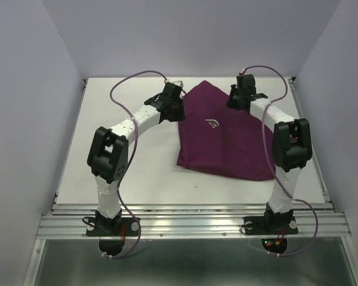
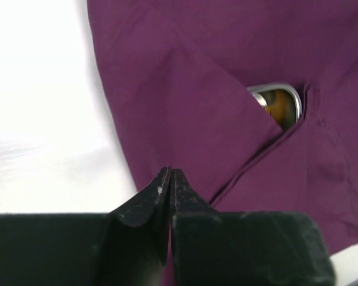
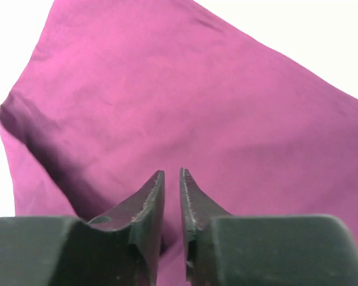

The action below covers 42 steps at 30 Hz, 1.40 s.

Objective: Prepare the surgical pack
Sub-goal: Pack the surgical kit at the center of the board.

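Near edge: both arm bases were bolted to a ribbed metal rail (image 1: 191, 223). Small red and green lights (image 1: 268, 242) were lit at the foot of the right arm (image 1: 289, 155). Lilac cables (image 1: 126, 205) looped from each base up along the arms. The left arm (image 1: 110, 158) and the right arm both reached away over the white desk (image 1: 137, 173).

Mid desk: the dark-purple cloth (image 1: 227, 146) lay right of centre, folded over itself into a rough kite shape. Its near edge was flat on the desk. One flap crossed another along a diagonal seam in the left wrist view.

Steel tray (image 1: 212, 123): lay under the cloth, almost fully covered. Only a rounded shiny corner (image 2: 280, 101) showed in a gap between the two flaps, with a yellow-brown reflection inside the rim.

Far side, left fingers (image 1: 174, 107): sat at the cloth's far left edge, where cloth met bare desk. The tips (image 2: 149, 202) were pressed together with only a hairline between them. Could not tell whether a fold of cloth was pinched there.

Far side, right fingers (image 1: 241, 98): sat over the cloth's far right part. They (image 3: 146, 202) stood slightly parted, a narrow slit between them, with cloth visible through it. They gripped nothing.
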Tool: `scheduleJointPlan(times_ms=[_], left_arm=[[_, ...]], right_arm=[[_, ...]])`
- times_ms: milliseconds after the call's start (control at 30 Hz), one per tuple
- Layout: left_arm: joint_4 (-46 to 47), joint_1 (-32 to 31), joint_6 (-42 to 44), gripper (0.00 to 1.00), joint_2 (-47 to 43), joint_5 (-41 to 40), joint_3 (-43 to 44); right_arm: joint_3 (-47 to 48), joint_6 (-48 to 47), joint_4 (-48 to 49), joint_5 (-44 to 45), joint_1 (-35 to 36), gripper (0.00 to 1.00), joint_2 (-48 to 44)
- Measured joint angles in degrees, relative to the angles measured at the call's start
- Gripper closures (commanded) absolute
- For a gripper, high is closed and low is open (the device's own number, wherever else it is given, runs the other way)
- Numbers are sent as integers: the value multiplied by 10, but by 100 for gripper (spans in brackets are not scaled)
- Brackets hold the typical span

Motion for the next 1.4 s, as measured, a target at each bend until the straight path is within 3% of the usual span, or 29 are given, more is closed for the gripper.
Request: scheduleJointPlan(times_ms=[167,333,667,1067,1400], left_arm=[[-8,9,2,100,116,9,110],[-17,16,5,100,196,32,198],[-20,18,15,100,285,71,285],[0,19,21,100,323,111,282],[44,11,26,100,253,115,158]], right_arm=[[83,15,-9,-25,22,83,85],[146,30,-20,-48,42,83,158],[155,43,-31,-52,47,84,178],[78,56,23,-64,50,85,163],[-79,88,85,-67,72,86,71]])
